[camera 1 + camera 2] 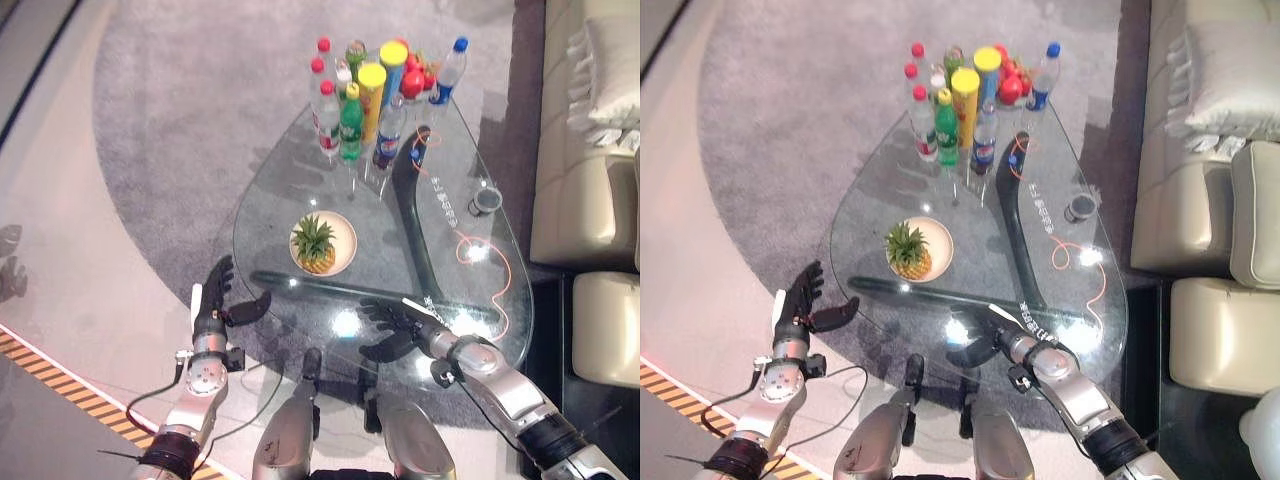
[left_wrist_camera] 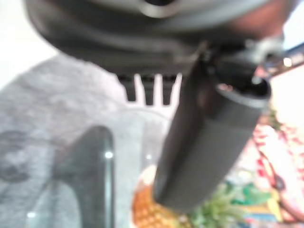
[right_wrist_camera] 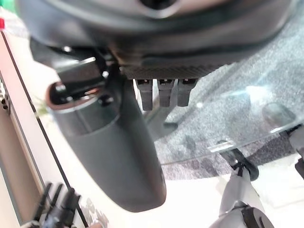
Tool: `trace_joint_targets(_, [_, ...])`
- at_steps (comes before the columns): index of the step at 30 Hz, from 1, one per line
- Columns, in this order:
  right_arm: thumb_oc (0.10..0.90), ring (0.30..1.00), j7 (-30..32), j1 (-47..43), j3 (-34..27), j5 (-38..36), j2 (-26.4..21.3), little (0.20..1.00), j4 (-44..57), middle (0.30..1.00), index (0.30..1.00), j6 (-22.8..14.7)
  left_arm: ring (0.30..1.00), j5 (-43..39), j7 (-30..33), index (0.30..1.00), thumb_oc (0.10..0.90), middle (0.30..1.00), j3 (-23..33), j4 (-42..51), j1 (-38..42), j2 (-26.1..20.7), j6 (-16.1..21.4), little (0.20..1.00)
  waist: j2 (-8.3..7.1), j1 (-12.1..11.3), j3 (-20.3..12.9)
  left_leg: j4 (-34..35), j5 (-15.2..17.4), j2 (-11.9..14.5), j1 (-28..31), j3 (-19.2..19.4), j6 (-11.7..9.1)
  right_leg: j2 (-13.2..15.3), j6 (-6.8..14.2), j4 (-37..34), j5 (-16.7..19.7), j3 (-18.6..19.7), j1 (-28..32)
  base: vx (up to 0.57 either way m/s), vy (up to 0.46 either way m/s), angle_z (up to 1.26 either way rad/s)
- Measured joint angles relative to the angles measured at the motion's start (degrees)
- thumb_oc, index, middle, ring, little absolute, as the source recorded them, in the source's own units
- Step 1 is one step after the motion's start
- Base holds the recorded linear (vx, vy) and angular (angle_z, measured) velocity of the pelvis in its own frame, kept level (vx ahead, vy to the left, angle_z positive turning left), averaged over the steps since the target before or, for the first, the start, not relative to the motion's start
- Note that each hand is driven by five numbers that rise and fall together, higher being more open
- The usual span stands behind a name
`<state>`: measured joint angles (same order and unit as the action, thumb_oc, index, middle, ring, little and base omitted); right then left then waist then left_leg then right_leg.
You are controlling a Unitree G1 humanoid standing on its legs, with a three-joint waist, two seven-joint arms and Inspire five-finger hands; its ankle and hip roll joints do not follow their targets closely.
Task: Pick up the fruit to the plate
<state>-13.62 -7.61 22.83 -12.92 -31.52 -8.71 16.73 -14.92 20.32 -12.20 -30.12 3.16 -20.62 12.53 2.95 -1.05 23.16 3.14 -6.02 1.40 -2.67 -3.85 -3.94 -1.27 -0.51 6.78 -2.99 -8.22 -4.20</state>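
Note:
A small pineapple (image 1: 317, 244) lies on a cream plate (image 1: 345, 232) near the front of the glass table (image 1: 290, 180). Red fruit (image 1: 413, 80) sits at the table's far end among the bottles. My left hand (image 1: 213, 308) hovers just off the table's near left edge, fingers straight and thumb spread, holding nothing. My right hand (image 1: 400, 322) is above the near right part of the glass, fingers extended and empty. In the left wrist view the pineapple (image 2: 152, 213) shows just past the thumb (image 2: 209, 142).
Several drink bottles (image 1: 350, 122) and a yellow can (image 1: 372, 98) crowd the far end. A dark cup (image 1: 486, 201) and an orange cord (image 1: 495, 265) lie on the right side. A beige sofa (image 1: 590, 150) stands to the right; grey carpet (image 1: 170, 120) lies around.

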Motion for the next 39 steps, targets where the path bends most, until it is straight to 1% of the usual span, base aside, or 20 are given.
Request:
trace_joint_targets(2, [0.8, 0.9, 0.25, 1.38, -1.4, -0.08, 1.15, 0.9, -3.32, 0.9, 0.9, -0.34, 0.9, 0.04, -0.65, 0.9, 0.8, 0.9, 0.08, -3.04, -1.52, 0.36, -0.27, 0.9, -0.56, 0.01, -1.3, 0.1, 0.01, -0.18, 2.75, -0.08, 0.0, 0.08, 0.31, -2.69, 0.36, -0.53, 4.25, 0.1, 0.066, 0.15])
trace_joint_targets(4, [0.8, 0.9, 0.95, 3.41, -2.5, -0.12, 2.95, 0.9, -7.02, 0.9, 0.9, -0.53, 0.9, -0.07, -1.74, 0.9, 0.8, 0.9, 0.48, -5.46, -4.29, 0.97, -0.91, 0.9, -1.08, -0.08, -5.61, 1.06, 0.45, -0.05, 3.13, -0.17, -0.06, -0.26, 0.66, -5.04, 0.4, -0.62, 5.33, 0.07, 0.059, 0.08])
trace_joint_targets(5, [0.8, 0.9, 1.35, 3.71, -2.55, -0.17, 3.29, 0.9, -7.84, 0.9, 0.9, -0.58, 0.9, -0.17, -2.22, 0.9, 0.8, 0.9, 0.81, -6.21, -4.69, 1.25, -1.43, 0.9, -1.19, -0.14, -6.04, 1.35, 0.44, -0.03, 3.63, -0.17, -0.06, -0.32, 0.67, -5.53, 0.52, -0.62, 5.9, 0.04, 0.055, 0.01])
trace_joint_targets(6, [0.8, 0.9, 2.0, 4.15, -2.53, -0.81, 4.09, 0.9, -9.69, 0.9, 0.9, -0.66, 0.9, -1.78, -3.94, 0.9, 0.8, 0.9, 1.86, -7.97, -5.76, 1.99, -3.21, 0.9, -1.46, -0.12, -6.85, 1.71, 0.45, -0.04, 4.46, -0.21, -0.05, -0.35, 0.87, -6.73, 0.88, -0.66, 7.13, 0.05, 0.065, 0.02])
trace_joint_targets(8, [0.8, 0.9, 4.16, 4.66, -2.54, -1.29, 7.48, 0.9, -14.88, 0.9, 0.9, -0.96, 0.9, -6.56, -6.61, 0.9, 0.8, 0.9, 3.77, -14.07, -6.01, 4.37, -6.84, 0.9, -2.13, 0.03, -8.54, 1.72, 0.66, -0.29, 5.5, -0.22, 0.04, -0.3, 1.04, -9.26, 1.83, -0.65, 9.35, 0.05, 0.057, 0.01])
trace_joint_targets(9, [0.8, 0.9, 4.75, 4.81, -2.73, -1.47, 8.7, 0.9, -16.72, 0.9, 0.9, -1.26, 0.9, -7.34, -7.4, 0.9, 0.8, 0.9, 4.56, -15.83, -5.94, 5.18, -7.32, 0.9, -2.27, 0.12, -8.95, 1.73, 0.73, -0.35, 5.76, -0.22, 0.05, -0.29, 1.11, -9.89, 2.07, -0.66, 9.91, 0.05, 0.046, 0.02])
trace_joint_targets(10, [0.8, 0.9, 5.7, 5.5, -2.5, -2.79, 10.3, 0.9, -19.45, 0.9, 0.9, -1.01, 0.9, -8.83, -8.67, 0.9, 0.8, 0.9, 4.75, -17.97, -6.26, 6.26, -9.07, 0.9, -2.47, 0.08, -9.98, 1.75, 0.96, -0.44, 5.72, -0.27, 0.21, -0.34, 1.24, -11.12, 2.63, -0.69, 10.49, 0.05, 0.046, 0.04])
trace_joint_targets(13, [0.8, 0.9, 7.57, 5.91, -2.85, -5.88, 13.06, 0.9, -26.04, 0.9, 0.9, -1.32, 0.9, -12.11, -11.4, 0.9, 0.8, 0.9, 4.73, -21.37, -6.86, 7.94, -11.71, 0.9, -2.3, -0.18, -10.27, 1.77, 1.03, -0.62, 6.1, -0.52, 0.29, -0.21, 1.4, -11.7, 3.1, -0.93, 11.22, 0.06, 0.045, 0.05])
trace_joint_targets(16, [0.8, 0.9, 9.85, 5.74, -3.79, -8.59, 15.26, 0.9, -35.31, 0.9, 0.9, -1.55, 0.9, -15.07, -13.47, 0.9, 0.8, 0.9, 4.8, -27.17, -7.18, 9.3, -13.62, 0.9, -1.57, -0.22, -11.63, 2.05, 1.88, -0.71, 6.81, -0.53, 0.52, -0.1, 1.47, -11.72, 3.15, -0.99, 11.96, 0.06, 0.041, 0.02])
trace_joint_targets(21, [0.8, 0.9, 11.52, 6.17, -6.78, -13.4, 16.19, 0.9, -47.77, 0.9, 0.9, -4.13, 0.9, -18.72, -14.74, 0.9, 0.8, 0.9, 7.57, -35.13, -7.42, 9.39, -14.33, 0.9, -1.15, -0.17, -15.43, 2.18, 2.76, -0.76, 6.74, -0.47, 0.99, 0.0, 1.49, -11.74, 3.17, -0.94, 12.12, 0.06, 0.035, -0.01])
trace_joint_targets(23, [0.8, 0.9, 12.26, 6.19, -9.19, -14.84, 16.22, 0.9, -51.51, 0.9, 0.9, -5.41, 0.9, -19.7, -15.02, 0.9, 0.8, 0.9, 8.59, -36.95, -7.19, 9.39, -14.33, 0.9, -1.05, -0.1, -15.85, 2.18, 2.79, -0.77, 7.41, -0.32, 1.04, 0.06, 1.51, -12.0, 3.18, -0.88, 12.63, 0.06, 0.037, -0.02])
trace_joint_targets(27, [0.8, 0.9, 13.03, 6.29, -13.04, -16.83, 16.48, 0.9, -57.22, 0.9, 0.9, -7.22, 0.9, -19.17, -16.75, 0.9, 0.8, 0.9, 8.33, -38.73, -7.26, 9.38, -14.26, 0.9, -1.12, 0.08, -17.1, 2.18, 3.07, -0.76, 7.62, 0.09, 1.32, 0.1, 1.26, -12.02, 3.01, -0.62, 12.79, 0.05, 0.039, -0.03])
trace_joint_targets(29, [0.8, 0.9, 13.56, 6.34, -14.09, -18.58, 16.86, 0.9, -59.55, 0.9, 0.9, -7.3, 0.9, -17.51, -17.38, 0.9, 0.8, 0.9, 8.03, -38.72, -7.19, 9.38, -13.82, 0.9, -1.24, 0.09, -17.54, 2.18, 3.12, -0.78, 7.65, 0.15, 1.39, 0.12, 1.27, -12.01, 3.02, -0.54, 12.78, 0.02, 0.016, -0.01])
trace_joint_targets(32, [0.8, 0.9, 14.38, 6.38, -15.44, -18.56, 17.63, 0.9, -62.56, 0.9, 0.9, -7.32, 0.9, -17.18, -17.48, 0.9, 0.8, 0.9, 7.61, -38.71, -6.96, 9.39, -13.68, 0.9, -1.22, 0.39, -18.22, 2.18, 3.23, -0.82, 7.66, 0.31, 1.57, 0.16, 1.35, -11.98, 3.08, -0.2, 12.72, 0.03, 0.018, -0.06])
trace_joint_targets(35, [0.8, 0.9, 15.06, 6.48, -16.23, -18.59, 18.31, 0.9, -64.1, 0.9, 0.9, -6.97, 0.9, -17.12, -17.59, 0.9, 0.8, 0.9, 7.17, -39.76, -6.93, 9.45, -13.36, 0.9, -1.07, 1.08, -18.88, 2.17, 3.38, -0.85, 7.92, 0.65, 1.81, 0.15, 1.55, -11.95, 3.21, 0.41, 12.73, 0.03, -0.001, -0.11])
trace_joint_targets(39, [0.8, 0.9, 15.37, 6.77, -16.25, -18.65, 18.35, 0.9, -64.16, 0.9, 0.9, -5.83, 0.9, -16.63, -17.99, 0.9, 0.8, 0.9, 6.26, -40.99, -6.55, 9.56, -13.42, 0.9, -0.9, 1.26, -19.13, 2.18, 3.63, -0.75, 8.54, 1.49, 1.8, 0.13, 1.56, -11.99, 3.21, 0.99, 13.0, 0.01, -0.007, -0.1])
